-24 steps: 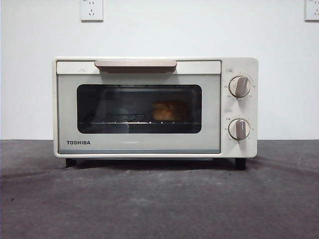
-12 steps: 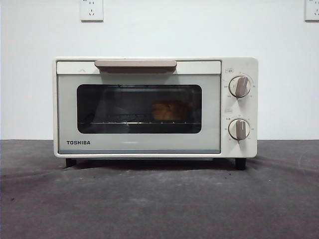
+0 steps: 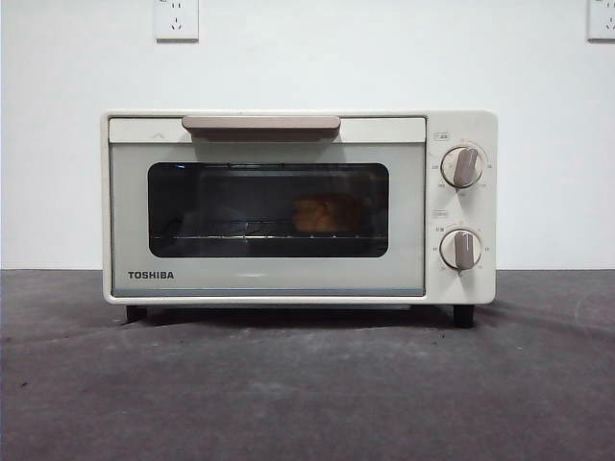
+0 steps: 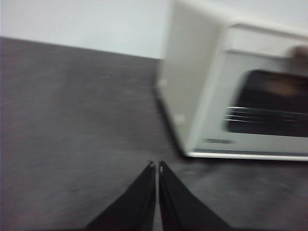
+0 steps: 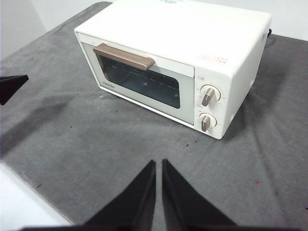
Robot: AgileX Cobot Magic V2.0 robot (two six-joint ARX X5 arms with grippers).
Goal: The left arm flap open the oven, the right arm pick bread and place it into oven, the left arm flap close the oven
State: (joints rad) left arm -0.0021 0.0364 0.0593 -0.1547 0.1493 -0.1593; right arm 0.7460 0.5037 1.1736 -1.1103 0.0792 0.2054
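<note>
Unchanged since a moment ago: oven (image 3: 299,206) shut at centre frame, bread (image 3: 327,213) inside, right of centre behind the glass on the rack. Left gripper (image 4: 156,166) pressed together, clear of the oven. Right gripper (image 5: 158,163) likewise pinched together, holding nothing, well back from the door.

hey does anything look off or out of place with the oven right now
Nothing stands out. The oven sits level on the table, door shut, with the bread on the rack inside. Both the left gripper and right gripper are clear, shut and empty.
</note>
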